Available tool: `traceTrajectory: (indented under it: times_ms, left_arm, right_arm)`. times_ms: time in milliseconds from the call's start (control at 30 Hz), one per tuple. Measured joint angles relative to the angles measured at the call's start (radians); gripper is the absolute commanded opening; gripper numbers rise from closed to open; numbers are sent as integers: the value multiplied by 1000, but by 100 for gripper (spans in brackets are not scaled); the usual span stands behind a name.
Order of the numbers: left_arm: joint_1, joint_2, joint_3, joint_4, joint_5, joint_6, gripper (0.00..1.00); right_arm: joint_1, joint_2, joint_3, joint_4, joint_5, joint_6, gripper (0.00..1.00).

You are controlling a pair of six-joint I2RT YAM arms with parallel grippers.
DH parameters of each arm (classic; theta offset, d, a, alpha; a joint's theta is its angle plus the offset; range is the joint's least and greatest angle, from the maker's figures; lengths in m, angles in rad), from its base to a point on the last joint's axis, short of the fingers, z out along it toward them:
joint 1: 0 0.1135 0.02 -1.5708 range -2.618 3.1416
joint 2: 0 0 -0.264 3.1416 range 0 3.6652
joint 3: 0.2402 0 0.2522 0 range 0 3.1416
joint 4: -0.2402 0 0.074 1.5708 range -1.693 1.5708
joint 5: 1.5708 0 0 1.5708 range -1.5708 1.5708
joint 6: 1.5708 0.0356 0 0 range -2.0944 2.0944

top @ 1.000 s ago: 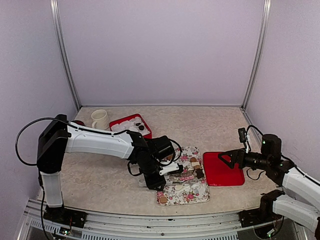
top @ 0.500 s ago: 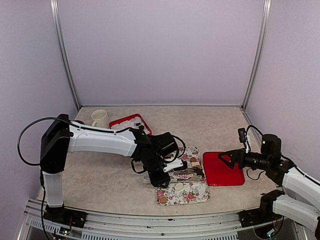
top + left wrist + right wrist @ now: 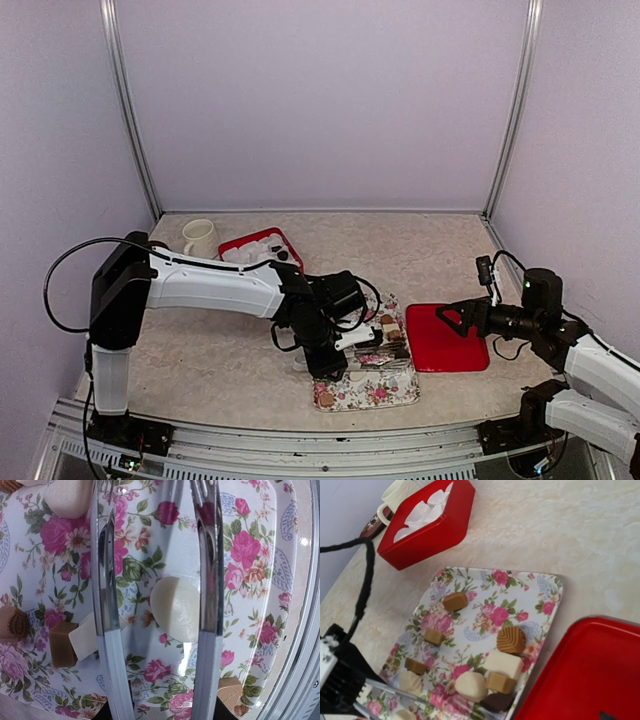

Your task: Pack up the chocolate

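Chocolate (image 3: 470, 686) pieces lie scattered on floral tray (image 3: 535, 597). Left wrist view: left gripper (image 3: 157, 510) partly open, fingers (image 3: 107, 580) straddling cream oval piece (image 3: 175, 609). Right wrist view adds red box (image 3: 437, 530) and mug (image 3: 395, 495). Top view: right gripper (image 3: 445, 319) parted, empty, above red lid (image 3: 455, 348).

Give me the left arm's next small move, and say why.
Probably close the left gripper gently on the cream-white oval chocolate. In the left wrist view its open fingers straddle that piece on the floral tray, with nothing else between them. The piece sits nearer one finger, so a slow close should centre it.
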State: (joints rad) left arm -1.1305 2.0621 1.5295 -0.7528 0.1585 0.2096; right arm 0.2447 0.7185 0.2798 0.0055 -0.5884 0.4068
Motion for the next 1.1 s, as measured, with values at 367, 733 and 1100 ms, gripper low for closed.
traceTrajectory:
  times_ms: [367, 733, 1100]
  left_arm:
    - [-5, 21, 20, 0, 1, 1, 34]
    - [2, -3, -18, 25, -6, -2, 25]
    - [44, -177, -173, 65, 21, -16, 23]
  right_arm:
    - [0, 0, 0, 0, 0, 0, 100]
    - [0, 0, 0, 0, 0, 0, 100]
    - [0, 0, 0, 0, -2, 1, 100]
